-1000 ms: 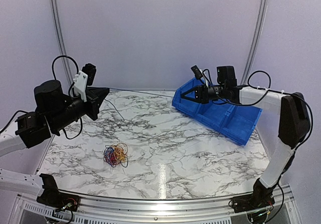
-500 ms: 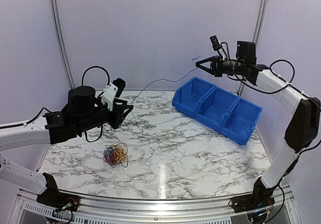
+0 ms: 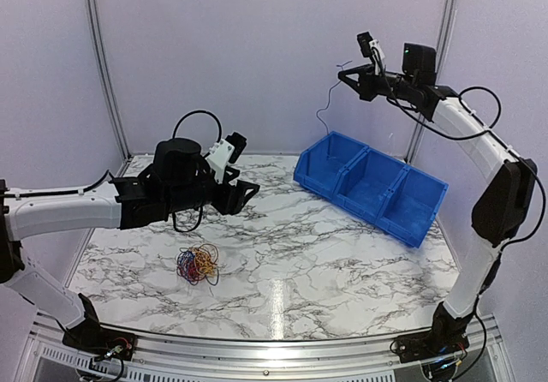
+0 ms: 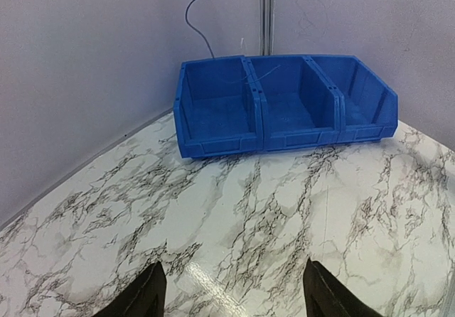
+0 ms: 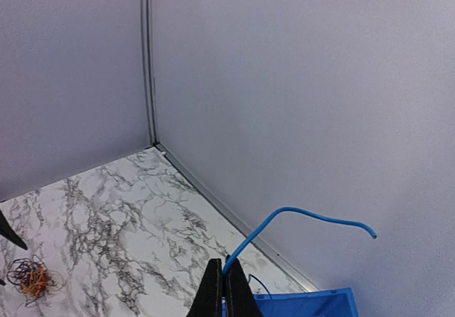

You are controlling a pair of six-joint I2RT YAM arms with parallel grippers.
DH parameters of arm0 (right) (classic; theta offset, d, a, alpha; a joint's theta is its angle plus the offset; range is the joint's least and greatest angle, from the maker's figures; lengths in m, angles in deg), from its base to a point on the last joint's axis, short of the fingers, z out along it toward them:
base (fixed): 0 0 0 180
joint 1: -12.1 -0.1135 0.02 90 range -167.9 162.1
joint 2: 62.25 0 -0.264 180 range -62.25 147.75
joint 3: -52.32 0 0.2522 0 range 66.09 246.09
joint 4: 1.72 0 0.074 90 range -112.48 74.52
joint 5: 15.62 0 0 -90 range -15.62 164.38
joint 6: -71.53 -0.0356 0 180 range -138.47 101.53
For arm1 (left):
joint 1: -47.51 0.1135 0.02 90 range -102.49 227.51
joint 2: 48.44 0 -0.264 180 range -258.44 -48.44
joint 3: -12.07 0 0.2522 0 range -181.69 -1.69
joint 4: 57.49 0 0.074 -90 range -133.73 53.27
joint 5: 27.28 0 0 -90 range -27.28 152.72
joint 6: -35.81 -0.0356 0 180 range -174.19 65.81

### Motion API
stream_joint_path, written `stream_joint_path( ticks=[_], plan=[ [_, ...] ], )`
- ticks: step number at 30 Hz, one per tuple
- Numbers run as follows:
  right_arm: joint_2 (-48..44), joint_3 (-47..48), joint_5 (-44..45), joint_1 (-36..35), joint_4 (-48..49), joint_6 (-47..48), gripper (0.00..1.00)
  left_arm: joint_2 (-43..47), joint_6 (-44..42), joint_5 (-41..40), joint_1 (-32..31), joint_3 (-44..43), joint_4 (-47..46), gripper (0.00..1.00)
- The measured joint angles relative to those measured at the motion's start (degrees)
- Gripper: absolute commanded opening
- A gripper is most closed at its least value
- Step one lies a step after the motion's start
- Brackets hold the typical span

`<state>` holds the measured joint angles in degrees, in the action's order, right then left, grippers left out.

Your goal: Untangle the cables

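Observation:
The cables (image 3: 197, 265) lie bunched in a small tangle of blue, red and orange on the marble table, also seen in the right wrist view (image 5: 30, 277). One blue cable (image 5: 298, 217) is out of the tangle. My right gripper (image 5: 224, 285) is shut on it, high above the blue bin (image 3: 372, 185). In the top view the right gripper (image 3: 342, 74) is near the back wall, and the blue cable (image 3: 320, 115) hangs loose below it. My left gripper (image 3: 250, 193) is open and empty over the table, to the right of and beyond the tangle. Its fingertips (image 4: 153, 292) frame bare marble.
The blue three-compartment bin (image 4: 284, 104) stands at the back right of the table, with the hanging blue cable (image 4: 202, 11) above its left compartment. White walls close the back and sides. The marble table (image 3: 325, 262) has a metal rail along its near edge.
My left gripper opened, let go of the blue cable and swung right toward the table's middle. My right gripper rose with the cable, whose free end now dangles.

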<state>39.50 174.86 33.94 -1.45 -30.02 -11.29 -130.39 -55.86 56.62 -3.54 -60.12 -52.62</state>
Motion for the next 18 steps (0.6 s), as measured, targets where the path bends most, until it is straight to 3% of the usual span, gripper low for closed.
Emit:
stream_joint_path(
  ticks=[8, 18],
  plan=[
    [7.96, 6.60, 9.38, 0.09, -0.09, 4.11, 0.00, -0.20, 1.95, 0.20, 0.90, -0.52, -0.76, 0.68],
    [13.42, 7.02, 14.64, 0.72, -0.13, 5.33, 0.00, 2.27, 2.60, -1.40, 3.08, 3.72, -1.62, 0.68]
  ],
)
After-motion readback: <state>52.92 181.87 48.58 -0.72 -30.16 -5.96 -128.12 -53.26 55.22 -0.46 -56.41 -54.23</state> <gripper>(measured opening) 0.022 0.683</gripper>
